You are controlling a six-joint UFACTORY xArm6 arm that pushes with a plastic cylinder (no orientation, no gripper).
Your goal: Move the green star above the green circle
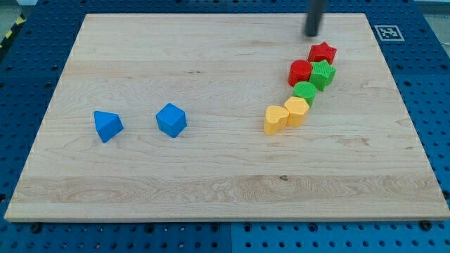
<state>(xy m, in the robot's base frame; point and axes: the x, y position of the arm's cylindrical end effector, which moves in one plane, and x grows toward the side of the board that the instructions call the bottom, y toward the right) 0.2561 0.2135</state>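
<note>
My tip (311, 34) stood on the wooden board (211, 183) near the view's top right, touching no block; being a plain rod, it had nothing to spread or press together and it held nothing. Its upper part was cut off by the view's top edge and looked blurred. Just below the tip and slightly to the view's right lay the red star (323, 52), near but apart from it. Below that sat the green star (323, 74), touching the red cylinder-like block (300, 72) on its left. Further down from the tip came the green circle (305, 91), just under the green star and slightly to the view's left of it, then two yellow blocks, one (297, 110) touching the other, a heart shape (275, 119). Well away from the tip toward the view's lower left lay a blue cube-like block (171, 119) and a blue wedge-like block (107, 125), whose exact shapes were hard to make out.
</note>
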